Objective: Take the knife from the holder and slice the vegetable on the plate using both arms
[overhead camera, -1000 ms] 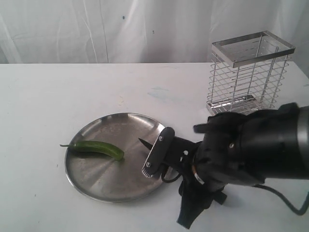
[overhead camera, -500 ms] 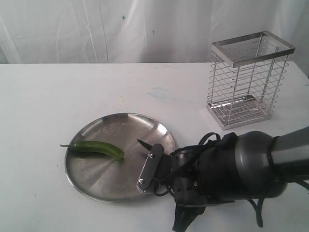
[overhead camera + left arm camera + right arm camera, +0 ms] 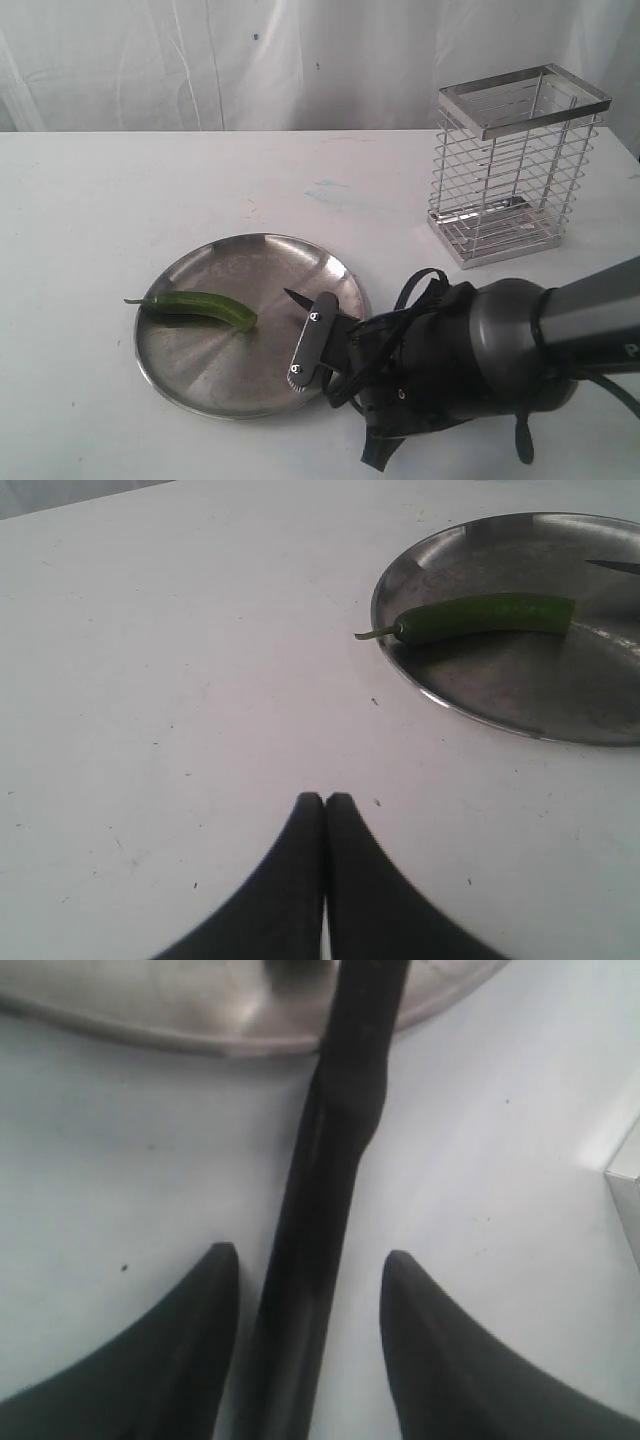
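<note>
My right gripper (image 3: 310,1255) is spread, its 2 black fingers (image 3: 200,1340) on either side of the slim knife's black handle (image 3: 345,1090), with a sliver of white desk (image 3: 100,200) showing on each side, so I am not pinching it. The handle lies on the desk and crosses the rim of the round brushed-steel plate (image 3: 250,238); the dark pointed blade tip rests inside the plate's right rim. The plate sits around the middle of the desk. The slender curved green vegetable (image 3: 200,306) lies along the plate's left side, its thin stem poking over the rim, apart from the blade tip. The tall silver wire holder (image 3: 515,165) stands towards the desk's far right corner. My left gripper (image 3: 325,810) is pressed together over bare desk, apart from the plate, gripping nothing.
</note>
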Controlling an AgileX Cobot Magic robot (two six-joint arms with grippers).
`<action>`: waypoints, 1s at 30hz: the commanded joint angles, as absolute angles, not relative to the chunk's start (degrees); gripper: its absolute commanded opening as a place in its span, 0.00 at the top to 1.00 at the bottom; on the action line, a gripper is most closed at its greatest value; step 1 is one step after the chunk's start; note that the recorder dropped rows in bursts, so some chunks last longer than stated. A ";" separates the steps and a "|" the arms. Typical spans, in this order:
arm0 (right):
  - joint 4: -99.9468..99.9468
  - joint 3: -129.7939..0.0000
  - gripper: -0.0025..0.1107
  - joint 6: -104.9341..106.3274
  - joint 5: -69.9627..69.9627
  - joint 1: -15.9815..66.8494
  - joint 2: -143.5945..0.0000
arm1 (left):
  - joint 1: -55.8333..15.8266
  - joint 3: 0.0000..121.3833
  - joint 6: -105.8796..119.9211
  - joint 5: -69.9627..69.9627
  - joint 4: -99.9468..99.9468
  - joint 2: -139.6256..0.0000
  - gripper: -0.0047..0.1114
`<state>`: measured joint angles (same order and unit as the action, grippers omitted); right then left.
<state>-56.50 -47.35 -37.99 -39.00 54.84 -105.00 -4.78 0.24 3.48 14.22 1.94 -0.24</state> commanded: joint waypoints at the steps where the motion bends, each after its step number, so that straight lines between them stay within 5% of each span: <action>1: -56.62 -46.92 0.59 -39.66 -37.65 54.85 -107.26 | -4.72 0.00 3.39 14.05 2.50 0.00 0.96; 8: -56.88 -46.92 0.60 -40.96 -36.79 54.85 -109.09 | -4.72 0.00 3.39 14.05 2.50 0.00 0.96; 18: -55.96 -46.92 0.86 -40.96 -36.61 54.85 -109.39 | -4.72 0.00 3.39 14.05 2.50 0.00 0.96; 30: -50.30 -46.92 0.88 -37.14 -38.20 54.85 -101.58 | -4.72 0.00 3.39 14.05 2.50 0.00 0.96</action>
<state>-53.72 -47.29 -39.34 -38.85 54.92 -104.13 -4.78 0.24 3.48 14.22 1.94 -0.24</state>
